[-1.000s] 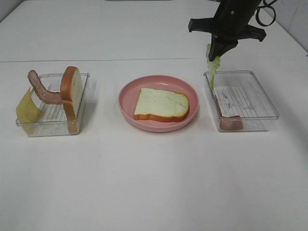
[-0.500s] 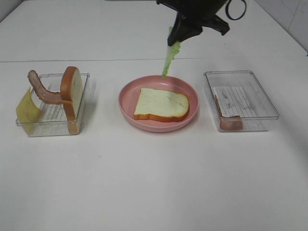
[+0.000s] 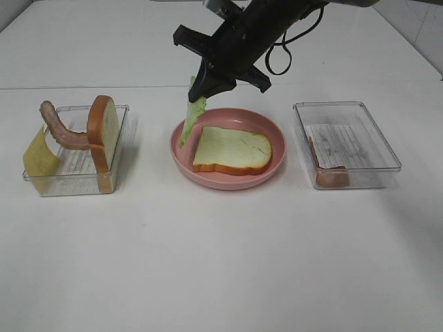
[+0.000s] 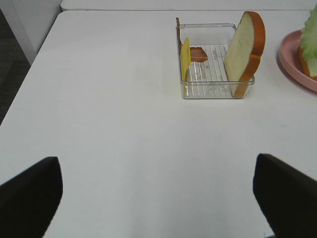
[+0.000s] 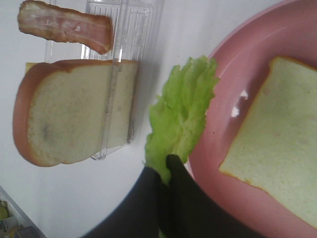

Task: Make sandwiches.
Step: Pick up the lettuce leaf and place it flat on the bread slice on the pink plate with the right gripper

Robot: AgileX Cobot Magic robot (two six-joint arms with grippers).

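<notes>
Beneath the right fingers (image 3: 205,81) and the left fingers (image 4: 29,198), white worktop (image 3: 221,263), carrying everything else.

Well ahead of the left fingers, clear left tray (image 3: 69,185). Well off to the right arm's side of the right fingers, matching right tray (image 3: 387,168).

Directly below the right fingers, round pink plate (image 3: 277,160), between the two trays.

Flat on the plate, low and to the right arm's side of the right fingers, flat bread (image 3: 232,150), white with an orange-brown crust. On edge in the left tray, against the wall nearest the plate, upright bread (image 3: 104,135).

Pinched shut between the right fingers and hanging down from them, ruffled green lettuce (image 3: 190,121). Lower end over the plate's rim on the left tray's side, just beside the flat bread. Cannot tell whether it touches the plate.

Curving up inside the left tray beside the upright bread, on its far side from the right fingers, bacon (image 3: 59,128). Lying in the right tray along the wall nearest the plate, bacon strip (image 3: 332,178).

Leaning at the left tray's outer wall, farthest from the right fingers, yellow cheese (image 3: 38,158).

Left fingers spread wide apart, gripping nothing, high over bare worktop.
</notes>
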